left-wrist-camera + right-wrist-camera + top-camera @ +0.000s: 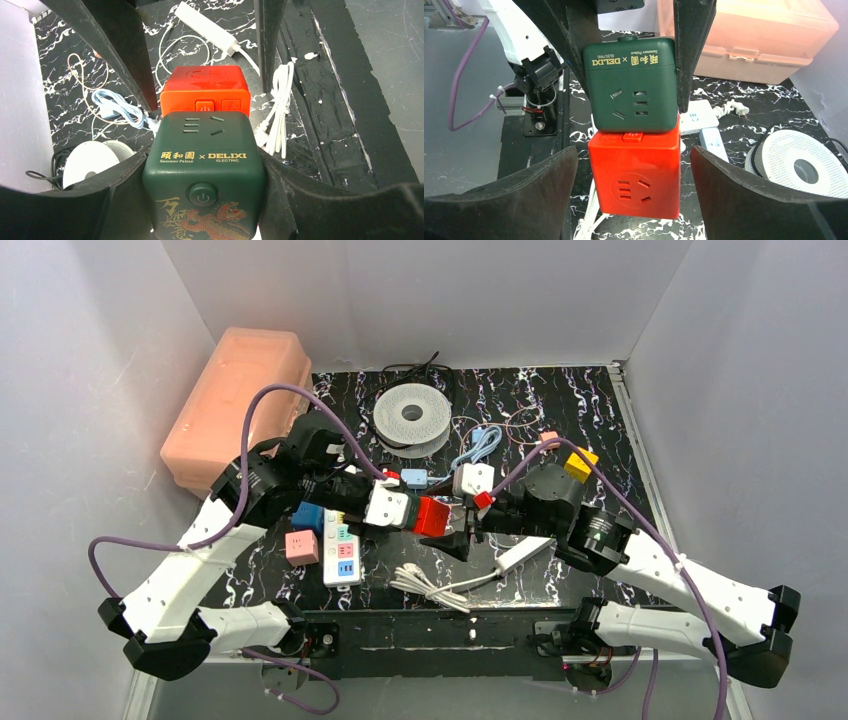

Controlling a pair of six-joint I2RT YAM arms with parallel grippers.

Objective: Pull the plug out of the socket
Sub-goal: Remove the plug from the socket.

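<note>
Left hand [204, 175] clamps green socket cube [202, 150]; right hand [634, 157], released, straddles red plug cube [634, 180]. Uneven closing may skew it, jamming pins.

Our left arm [185, 585] and right arm [700, 590] show white shells, black joints, black jaws; purple cables [285, 387] trail each.

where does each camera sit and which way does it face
top external: above and behind the bases, looking down on the black marbled table; both arms show
left wrist: on the left arm, along its left pincer, shut on the dark green cube socket
right wrist: on the right arm, along its open right pincer, at the red cube socket
shared: both wrist views show both cubes touching
</note>
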